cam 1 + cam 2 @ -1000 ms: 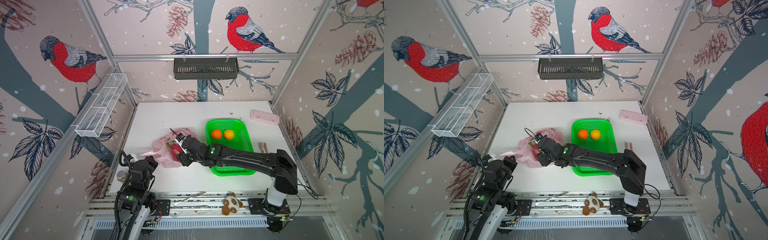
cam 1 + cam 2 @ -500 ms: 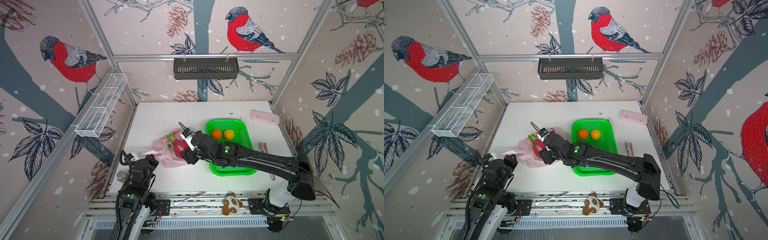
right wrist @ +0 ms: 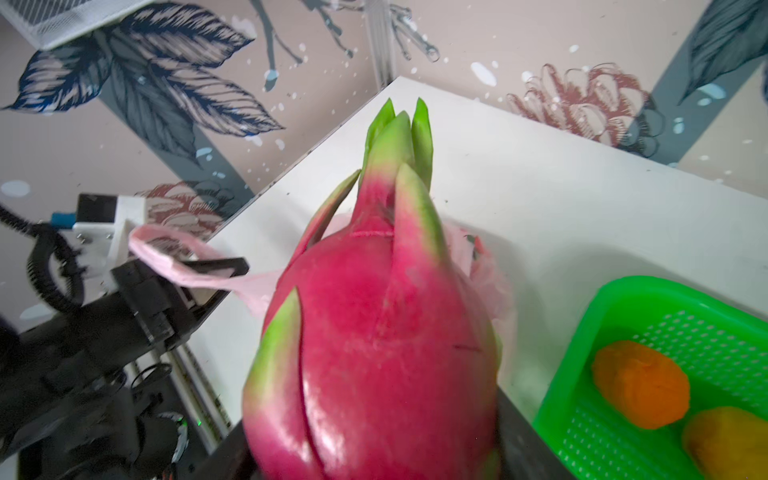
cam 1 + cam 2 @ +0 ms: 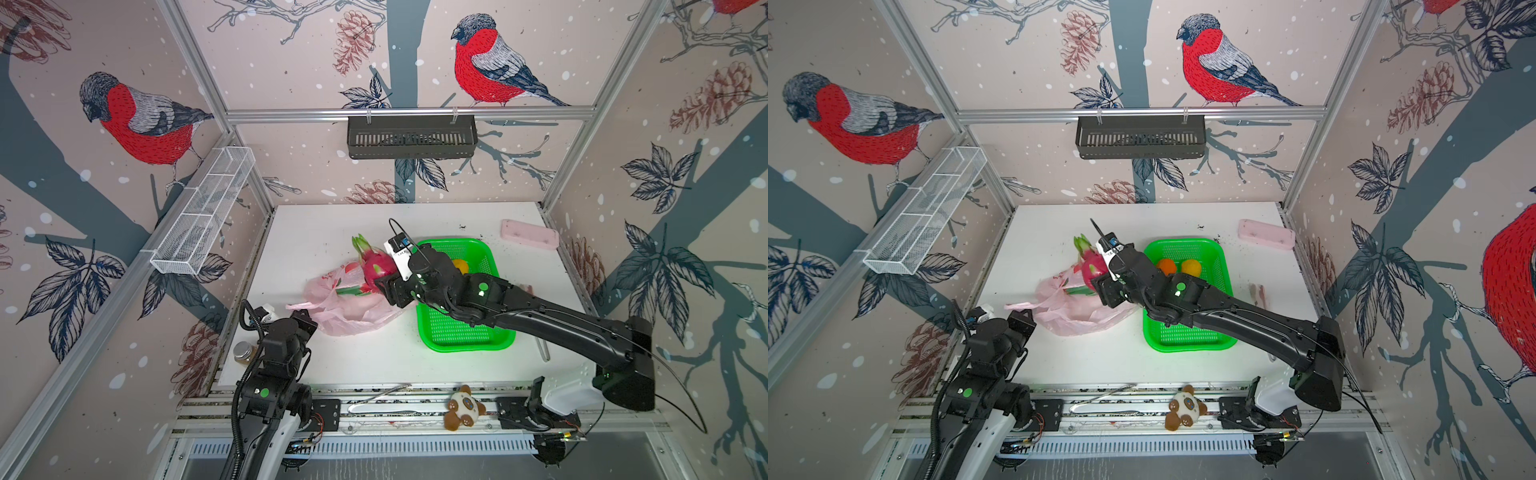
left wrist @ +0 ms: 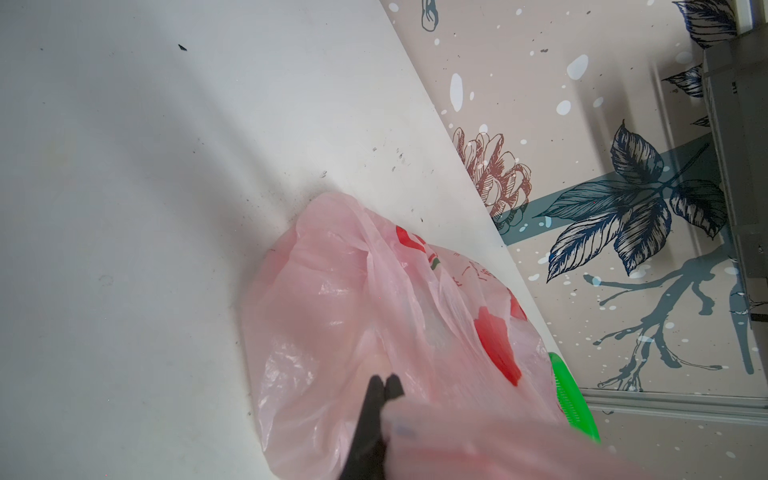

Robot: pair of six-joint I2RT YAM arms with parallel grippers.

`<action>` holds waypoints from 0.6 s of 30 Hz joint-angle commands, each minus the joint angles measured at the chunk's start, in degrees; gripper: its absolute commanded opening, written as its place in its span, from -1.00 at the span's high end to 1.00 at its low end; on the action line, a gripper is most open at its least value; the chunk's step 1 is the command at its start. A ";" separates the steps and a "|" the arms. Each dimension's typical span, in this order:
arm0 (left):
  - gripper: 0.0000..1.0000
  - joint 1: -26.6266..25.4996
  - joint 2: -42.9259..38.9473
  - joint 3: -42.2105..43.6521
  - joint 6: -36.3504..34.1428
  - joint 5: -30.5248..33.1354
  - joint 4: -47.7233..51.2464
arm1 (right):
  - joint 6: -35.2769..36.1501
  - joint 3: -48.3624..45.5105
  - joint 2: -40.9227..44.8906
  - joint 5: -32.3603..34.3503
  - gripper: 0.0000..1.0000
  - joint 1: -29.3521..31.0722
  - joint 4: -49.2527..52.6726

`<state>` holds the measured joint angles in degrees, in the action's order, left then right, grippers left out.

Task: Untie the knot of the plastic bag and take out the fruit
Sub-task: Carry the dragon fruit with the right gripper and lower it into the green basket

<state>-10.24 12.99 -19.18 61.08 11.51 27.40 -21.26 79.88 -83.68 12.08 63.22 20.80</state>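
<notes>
The pink plastic bag (image 4: 345, 309) lies crumpled at the table's front left, its mouth open toward the green basket (image 4: 465, 336). My right gripper (image 4: 379, 277) is shut on a magenta dragon fruit (image 4: 376, 266) with green scales, held above the bag's far edge; the fruit (image 3: 374, 332) fills the right wrist view. A red and green print shows on the bag (image 4: 1077, 289). Two oranges (image 4: 1167, 266) (image 4: 1191, 268) lie in the basket. My left gripper (image 5: 385, 380) is shut on the bag's near handle (image 3: 166, 257). The knot is not in view.
A pale-pink block (image 4: 530, 235) lies at the back right. A small jar (image 4: 243, 352) stands by the left arm's base. A plush toy (image 4: 461, 407) sits on the front rail. A black basket (image 4: 411, 136) hangs on the back wall and a white wire rack (image 4: 203, 216) on the left wall.
My right gripper has lifted the dragon fruit up out of the bag and toward the back. The left gripper has kept its hold on the bag and has not moved.
</notes>
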 commanded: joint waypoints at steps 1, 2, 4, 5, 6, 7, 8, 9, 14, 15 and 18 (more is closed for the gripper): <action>1.00 0.08 -0.08 -0.41 0.01 -0.35 -2.35 | -2.05 -0.88 1.31 3.52 0.42 -2.28 -3.52; 1.00 0.10 -0.07 -0.50 -0.08 -0.36 -2.35 | -2.61 -1.34 1.82 4.06 0.42 -3.29 -3.95; 1.00 0.10 -0.09 -0.60 -0.26 -0.35 -2.26 | -3.64 -2.15 2.67 4.83 0.42 -5.09 -4.36; 1.00 0.05 -0.07 -0.68 -0.39 -0.34 -2.12 | -4.32 -2.63 3.10 5.87 0.42 -5.98 -4.32; 1.00 0.07 -0.08 -0.68 -0.43 -0.35 -2.12 | -4.85 -3.05 3.54 6.65 0.42 -6.68 -4.20; 1.00 0.08 -0.10 -0.77 -0.43 -0.28 -2.16 | -5.64 -3.54 3.97 7.61 0.41 -7.47 -3.98; 1.00 0.06 -0.07 -0.77 -0.44 -0.31 -2.14 | -6.36 -4.23 4.47 8.52 0.41 -8.18 -3.61; 1.00 0.04 -0.04 -0.77 -0.48 -0.34 -2.15 | -6.95 -4.83 4.92 9.18 0.40 -8.80 -3.34; 1.00 0.04 0.27 -0.86 -0.83 -0.59 -2.81 | -10.56 -10.10 7.92 11.06 0.40 -11.66 -2.26; 1.00 0.06 0.48 -0.86 -0.94 -0.65 -3.00 | -11.09 -11.17 8.52 11.50 0.40 -11.92 -2.10; 1.00 0.05 1.03 -0.90 -1.29 -1.07 -3.44 | -12.60 -15.17 10.47 12.53 0.40 -12.75 -1.88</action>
<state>-10.24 13.65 -19.64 60.47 10.50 27.27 -31.00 66.81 -74.56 21.91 50.87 19.27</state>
